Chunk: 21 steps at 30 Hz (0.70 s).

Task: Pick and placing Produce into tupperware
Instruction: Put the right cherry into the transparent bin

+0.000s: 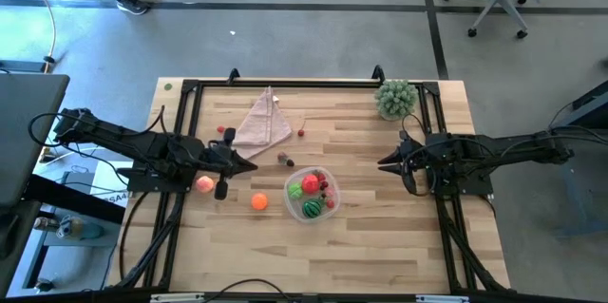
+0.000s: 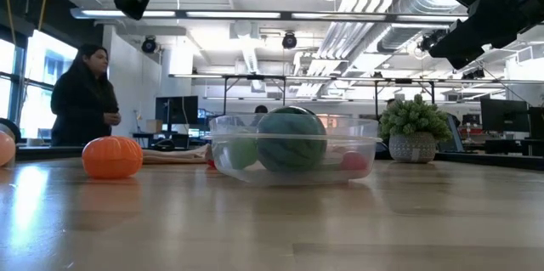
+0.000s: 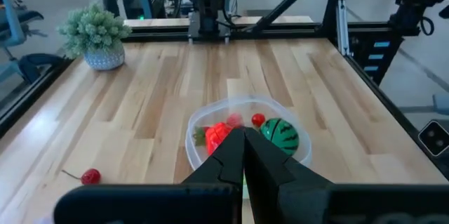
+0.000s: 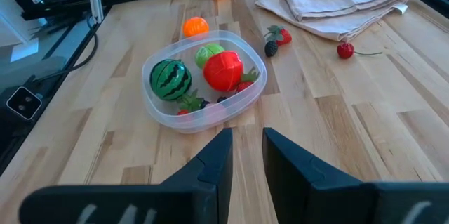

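Observation:
The clear tupperware [image 1: 326, 210] stands on the table's middle, a little toward the near edge. In it lie a striped melon [image 4: 170, 78], a red apple [image 4: 223, 71], a green apple [image 4: 208, 54] and small berries. An orange [image 1: 259, 202] rests on the table just left of the tub. A pink peach [image 1: 205, 184] lies farther left, beside my left arm. My left gripper [image 1: 252, 165] hangs shut above the table, left of the tub. My right gripper [image 1: 382, 162] hangs to the tub's right, its fingers [image 4: 217, 155] a narrow gap apart with nothing between them.
A folded pink cloth [image 1: 263, 123] lies at the far middle, and a potted plant [image 1: 395, 99] stands at the far right. A strawberry [image 4: 283, 36], a dark berry [image 4: 271, 47] and a cherry [image 4: 344, 50] lie loose between cloth and tub, and another cherry left of the cloth. A person [image 2: 82, 97] stands beyond the table.

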Motion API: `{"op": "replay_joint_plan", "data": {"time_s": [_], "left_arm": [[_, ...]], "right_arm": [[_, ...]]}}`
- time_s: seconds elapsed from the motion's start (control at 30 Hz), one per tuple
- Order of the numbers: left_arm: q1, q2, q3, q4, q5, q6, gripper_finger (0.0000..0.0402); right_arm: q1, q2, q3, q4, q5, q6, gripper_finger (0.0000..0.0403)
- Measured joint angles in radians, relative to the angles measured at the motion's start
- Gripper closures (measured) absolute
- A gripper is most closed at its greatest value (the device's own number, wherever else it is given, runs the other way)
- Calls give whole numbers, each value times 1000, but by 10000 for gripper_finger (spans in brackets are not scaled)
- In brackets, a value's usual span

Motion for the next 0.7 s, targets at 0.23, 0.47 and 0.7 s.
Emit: {"op": "replay_joint_plan", "data": {"time_s": [0.23,0.47,0.7], "left_arm": [[0,0,0,19,-18,32,401],[1,7,0,69,-127,42,401],[154,70,91,23,-345,-54,401]], "right_arm": [[0,0,0,0,0,0,335],[0,0,0,0,0,0,335],[0,0,0,0,0,0,335]]}}
